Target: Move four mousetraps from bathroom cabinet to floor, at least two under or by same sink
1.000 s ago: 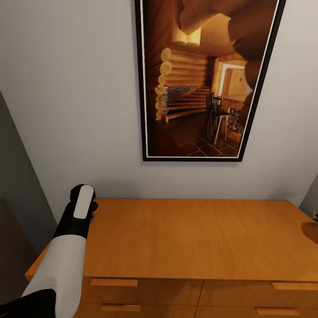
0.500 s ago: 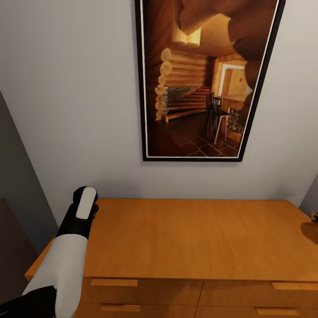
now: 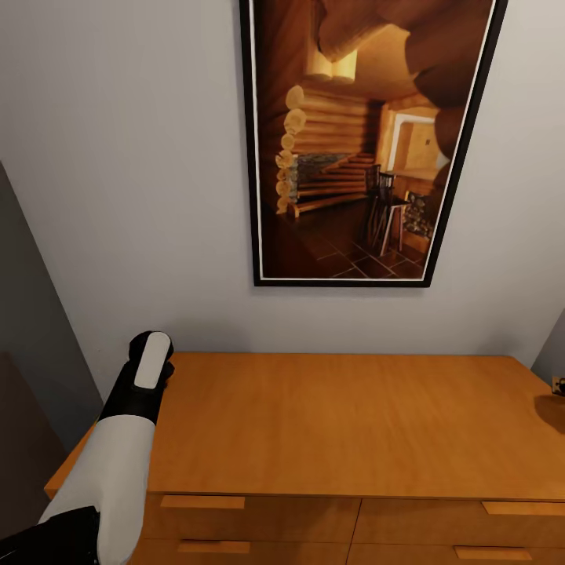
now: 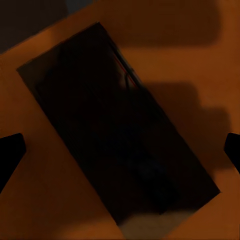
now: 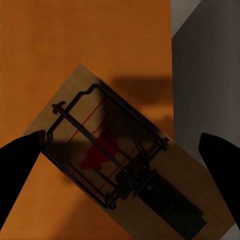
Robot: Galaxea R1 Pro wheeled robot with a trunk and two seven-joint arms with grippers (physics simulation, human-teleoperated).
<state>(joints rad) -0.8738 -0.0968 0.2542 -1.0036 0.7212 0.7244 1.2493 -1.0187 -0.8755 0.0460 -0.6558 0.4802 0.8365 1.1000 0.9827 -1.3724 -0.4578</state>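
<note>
Nothing much has moved; the left arm (image 3: 118, 447) has edged slightly toward the cabinet's (image 3: 345, 424) back left corner.
Left hand (image 4: 120, 150) spread above a shadowed mousetrap (image 4: 117, 135); right hand (image 5: 120, 150) holding another mousetrap (image 5: 125, 165) above the cabinet's right edge.

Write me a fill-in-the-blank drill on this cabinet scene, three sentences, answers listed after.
1. In the right wrist view, a mousetrap is above the orange-brown top of the ____.
2. Above the cabinet, a framed picture of a log interior hangs on the ____.
3. In the right wrist view the right gripper hovers with its dark fingers pressed on either side of the trap, so the trap is ____.

Answers: cabinet; wall; held
</note>
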